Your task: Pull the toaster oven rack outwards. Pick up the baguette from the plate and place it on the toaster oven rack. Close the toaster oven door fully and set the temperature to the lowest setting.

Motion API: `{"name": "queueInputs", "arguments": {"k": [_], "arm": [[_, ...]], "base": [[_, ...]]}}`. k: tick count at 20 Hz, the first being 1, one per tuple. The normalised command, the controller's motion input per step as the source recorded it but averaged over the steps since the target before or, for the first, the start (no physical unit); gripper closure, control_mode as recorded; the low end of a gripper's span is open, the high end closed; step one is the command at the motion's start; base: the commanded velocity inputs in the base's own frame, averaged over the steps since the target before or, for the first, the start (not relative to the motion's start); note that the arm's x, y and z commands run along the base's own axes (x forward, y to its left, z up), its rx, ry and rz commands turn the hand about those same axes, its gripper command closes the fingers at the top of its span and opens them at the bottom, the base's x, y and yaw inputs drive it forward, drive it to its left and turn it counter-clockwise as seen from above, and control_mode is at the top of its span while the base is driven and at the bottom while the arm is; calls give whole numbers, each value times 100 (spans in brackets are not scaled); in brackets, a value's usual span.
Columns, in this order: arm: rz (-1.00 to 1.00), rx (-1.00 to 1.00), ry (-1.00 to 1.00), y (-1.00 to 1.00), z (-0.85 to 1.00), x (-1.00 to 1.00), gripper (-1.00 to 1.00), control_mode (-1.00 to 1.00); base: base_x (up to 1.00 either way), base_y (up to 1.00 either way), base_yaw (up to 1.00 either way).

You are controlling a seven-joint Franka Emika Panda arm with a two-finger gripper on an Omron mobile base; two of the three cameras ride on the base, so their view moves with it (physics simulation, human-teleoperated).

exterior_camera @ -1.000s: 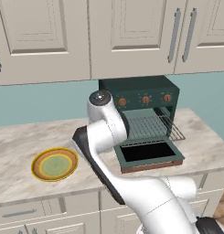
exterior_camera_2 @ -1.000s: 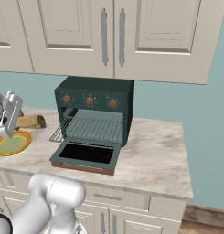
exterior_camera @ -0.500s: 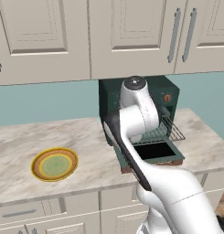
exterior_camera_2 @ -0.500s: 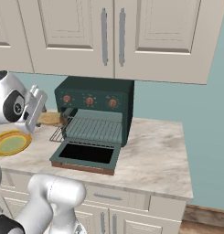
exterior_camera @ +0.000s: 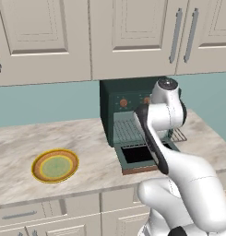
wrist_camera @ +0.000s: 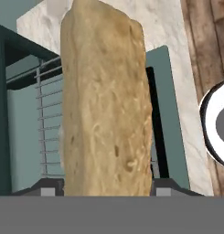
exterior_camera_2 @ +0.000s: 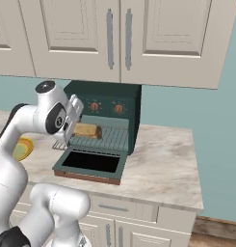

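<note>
Cream cabinets over a marble counter (exterior_camera: pixel 22 138), teal wall behind, green oven (exterior_camera_2: pixel 105 103) w/ its door (exterior_camera_2: pixel 93 164) dropped flat toward the room and the rack (exterior_camera_2: pixel 107 140) pulled out over it. Gripper (exterior_camera_2: pixel 73 129) is clamped on the baguette (exterior_camera_2: pixel 88 130), tips either side of one end; from the hand cam the loaf (wrist_camera: pixel 104 105) stands straight up the frame, so its long axis runs out along the gripper's line. In the right base cam the loaf hangs right over the rack's left part, lying roughly across the oven mouth, close above the bars – can't tell if it's touching yet. So what's next, I'd say, is just a short drop straight down and let go; no more sideways travel needed. Plate (exterior_camera: pixel 54 165) sits bare on the counter, well off to the left of the oven. Versus half a sec ago: arm has swung further right, carrying the bread from beside the oven's left wall to over the rack; a sec ago it was back near the plate. Door, rack, plate haven't budged
</note>
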Motion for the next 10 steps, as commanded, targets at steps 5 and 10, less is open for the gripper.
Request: {"name": "queueInputs", "arguments": {"k": [5, 10], "arm": [[5, 0, 0, -48, -37, 37, 100, -100], [17, 0, 0, -1, -52, 17, 100, -100]], "base": [[0, 0, 0], [0, 0, 0]]}}
